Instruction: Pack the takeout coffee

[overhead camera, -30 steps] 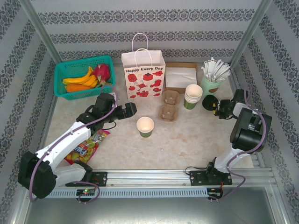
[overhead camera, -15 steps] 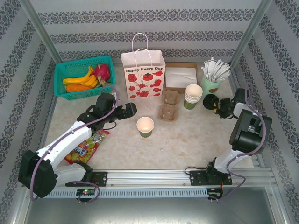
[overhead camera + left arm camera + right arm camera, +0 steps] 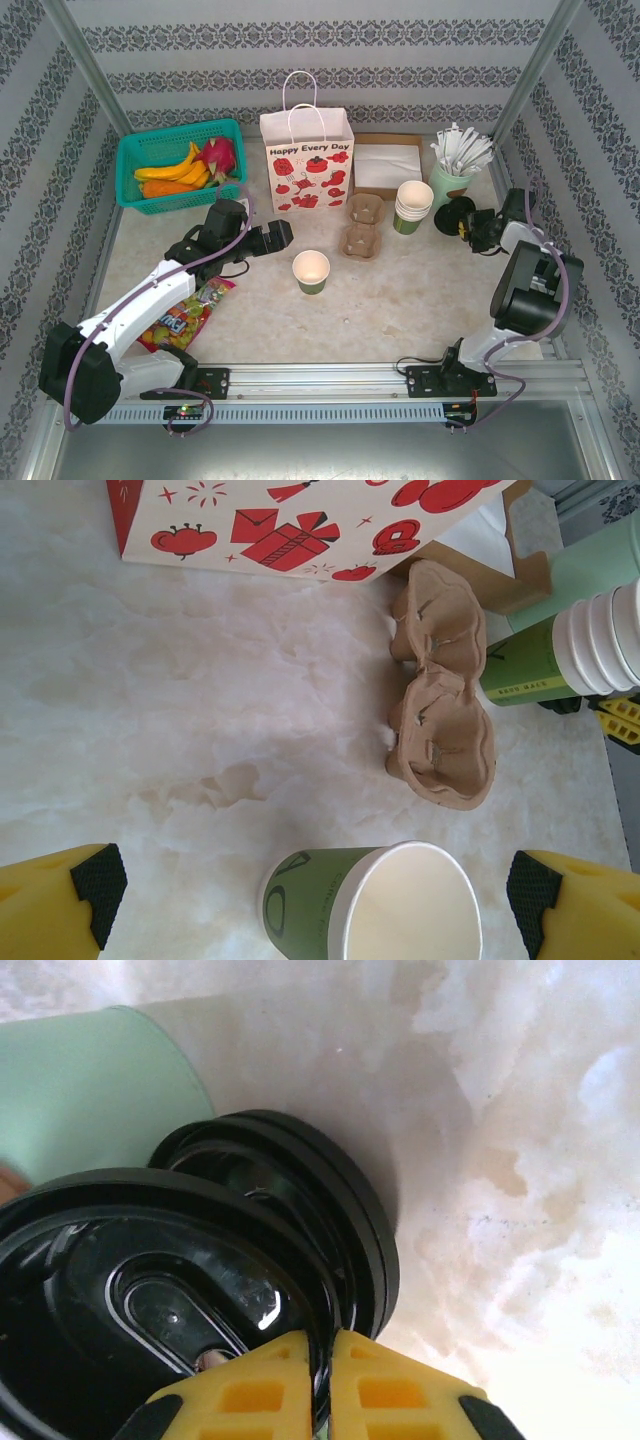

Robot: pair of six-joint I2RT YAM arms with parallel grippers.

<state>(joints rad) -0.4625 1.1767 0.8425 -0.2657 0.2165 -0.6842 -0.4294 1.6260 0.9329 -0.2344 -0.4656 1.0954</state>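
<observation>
Right wrist: right end effector pinches a black lid; left end effector released; cup uncapped, nothing packed.

From the right wrist, the black lid pinched in my right hand runs off the left and bottom edges. It covers much of the lid stack behind it, so I can't count those. The pale green cup is cropped at the left edge. From the left wrist, the open green cup is cut by the bottom edge, the gift bag by the top, and the cup stack by the right. Overhead, my left arm hides part of the candy packet.
</observation>
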